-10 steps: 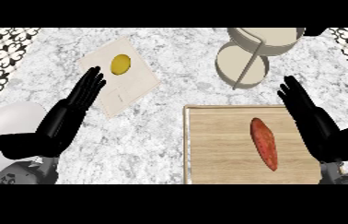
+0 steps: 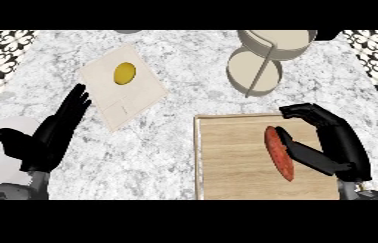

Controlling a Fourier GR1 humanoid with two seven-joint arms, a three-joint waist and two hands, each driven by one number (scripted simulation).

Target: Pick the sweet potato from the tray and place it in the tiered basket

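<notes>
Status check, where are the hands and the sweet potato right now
Right hand open, thumb beside sweet potato on tray. Left hand open, resting. Basket path clear.

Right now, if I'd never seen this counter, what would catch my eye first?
Probably the reddish sweet potato lying on the wooden tray at lower right, with the black right hand curved beside it, thumb at its right edge and fingers beyond its far end. Next, the yellow fruit on a pale board at upper left, and the tiered basket at the top. The left hand rests open at lower left.
</notes>
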